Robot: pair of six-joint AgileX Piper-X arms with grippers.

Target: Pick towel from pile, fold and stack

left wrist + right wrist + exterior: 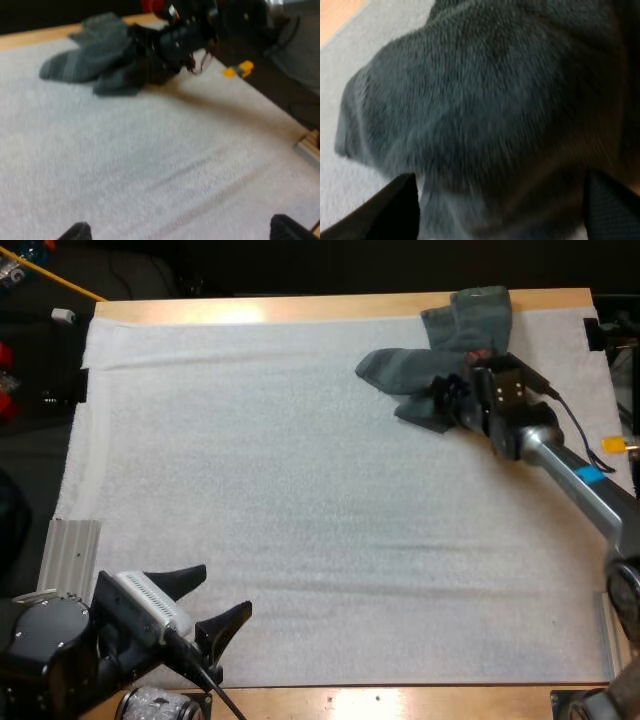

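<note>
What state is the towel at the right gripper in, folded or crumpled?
Crumpled: the towel lies in uneven lumps and flaps, right gripper at its edge.

white mat point(300, 510) on wooden table point(250, 310) | ribbed metal strip point(70, 550) at mat's near-left edge

High camera sits behind my two arms, looks forward and down, takes in nearly the whole mat point(300, 520). Left wrist camera rides high over the mat's near side, facing across it toward the towel pile point(90, 62) at the far edge. Right wrist camera is hard up against that pile. All three share it.
</note>
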